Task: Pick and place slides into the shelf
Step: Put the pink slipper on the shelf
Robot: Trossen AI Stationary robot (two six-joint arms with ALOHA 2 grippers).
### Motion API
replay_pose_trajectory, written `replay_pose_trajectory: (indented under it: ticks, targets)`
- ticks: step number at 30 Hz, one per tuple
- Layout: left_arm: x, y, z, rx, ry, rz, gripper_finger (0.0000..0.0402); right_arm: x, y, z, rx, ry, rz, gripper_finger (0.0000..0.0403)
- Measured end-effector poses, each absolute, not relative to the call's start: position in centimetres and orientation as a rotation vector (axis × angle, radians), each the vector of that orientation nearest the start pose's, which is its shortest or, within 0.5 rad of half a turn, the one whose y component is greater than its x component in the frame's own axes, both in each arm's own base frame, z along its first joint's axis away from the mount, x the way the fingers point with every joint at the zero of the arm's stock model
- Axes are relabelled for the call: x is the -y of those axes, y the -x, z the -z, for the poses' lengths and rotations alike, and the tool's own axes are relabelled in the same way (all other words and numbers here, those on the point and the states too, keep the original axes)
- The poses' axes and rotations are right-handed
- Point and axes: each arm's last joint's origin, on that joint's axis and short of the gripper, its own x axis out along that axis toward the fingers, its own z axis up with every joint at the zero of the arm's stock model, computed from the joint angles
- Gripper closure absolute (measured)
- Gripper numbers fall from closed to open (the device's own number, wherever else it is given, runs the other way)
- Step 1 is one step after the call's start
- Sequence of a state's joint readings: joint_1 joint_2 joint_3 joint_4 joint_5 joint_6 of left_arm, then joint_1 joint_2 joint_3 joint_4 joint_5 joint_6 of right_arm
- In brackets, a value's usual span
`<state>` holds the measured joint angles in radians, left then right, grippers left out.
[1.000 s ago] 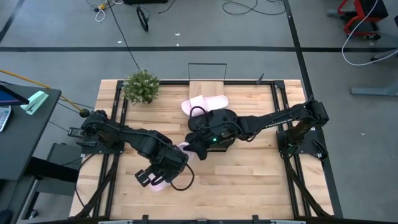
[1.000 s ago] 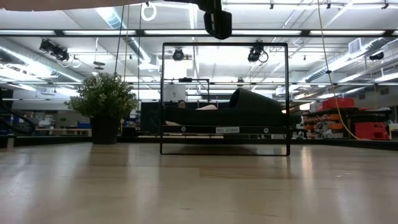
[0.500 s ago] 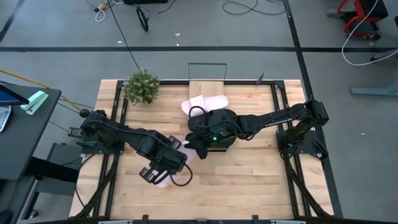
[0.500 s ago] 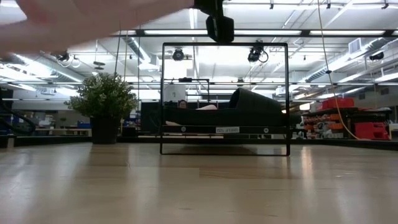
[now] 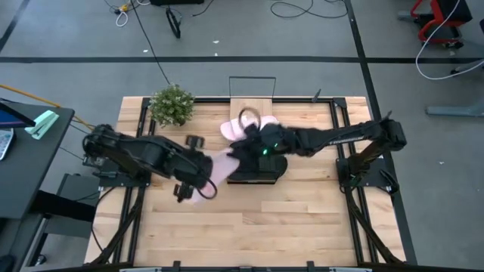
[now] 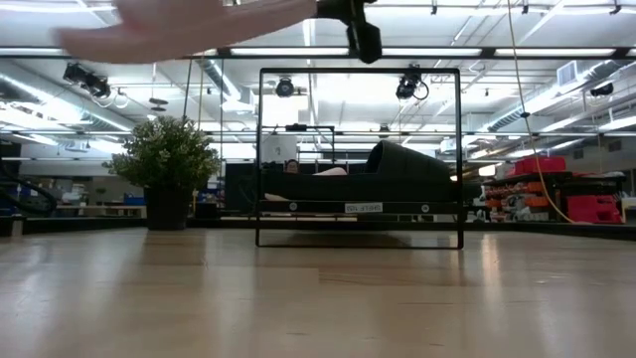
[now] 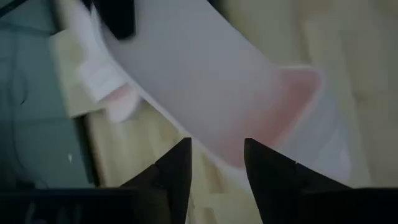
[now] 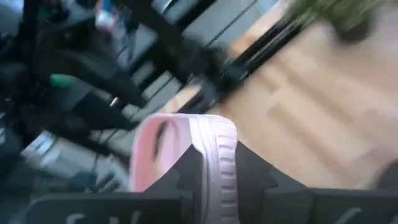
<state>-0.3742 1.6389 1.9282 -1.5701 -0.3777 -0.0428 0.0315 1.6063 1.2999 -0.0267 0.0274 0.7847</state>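
Observation:
One pale pink slide (image 5: 219,168) is in the air between my two grippers; it shows as a pale blur at the top of the low view (image 6: 189,22). My left gripper (image 5: 201,181) is opening at its near-left end, my right gripper (image 5: 240,151) is shut on its far-right end. A second pink slide (image 5: 246,125) lies by the near end of the light-wood shelf board (image 5: 253,106). The black slides (image 5: 261,165) lie at the table's middle; one shows inside the black wire frame (image 6: 397,174). My left gripper holds its two fingers (image 7: 177,171) open at the slide's near-left end. The slide's pale broad face stretches away beyond the fingers, lifted clear of the table. My right gripper pinches the ribbed rim of the slide's sole (image 8: 214,146) between its two fingers (image 8: 186,171), at the far-right end. The fingers come from the table's right side. The slide reaches away from them toward my left gripper, clear of the table.
A potted plant (image 5: 172,104) stands at the table's far left corner. The black wire frame (image 6: 260,149) rises at the shelf's end. Bare wooden tabletop (image 5: 287,219) lies along the near side.
Both grippers have risen and gone toward the table's far edge, carrying the pink slide between them. The slide, which was already in the air at the near left of the middle, is now higher and closer to the black slides. The right arm has stretched out straighter.

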Motion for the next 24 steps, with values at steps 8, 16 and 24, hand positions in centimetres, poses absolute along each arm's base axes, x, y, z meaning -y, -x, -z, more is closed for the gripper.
replay_pose_trajectory:
  ticks: [8, 16, 24]
  targets:
    - [6.0, -24.0, -43.3, -1.007, -0.15, -0.389, 0.0262, 6.7, -32.7, -36.2, -0.14, -0.731, 0.405, 0.0341]
    - [4.2, -23.0, -44.4, -0.842, -0.022, -0.654, 0.0282, 14.5, -28.2, -37.1, -0.104, -0.762, 0.573, 0.0342]
    - [3.1, -23.6, -44.7, -0.718, 0.048, -0.799, 0.0291, 19.6, -27.6, -34.5, -0.15, -0.862, 0.627, 0.0342]
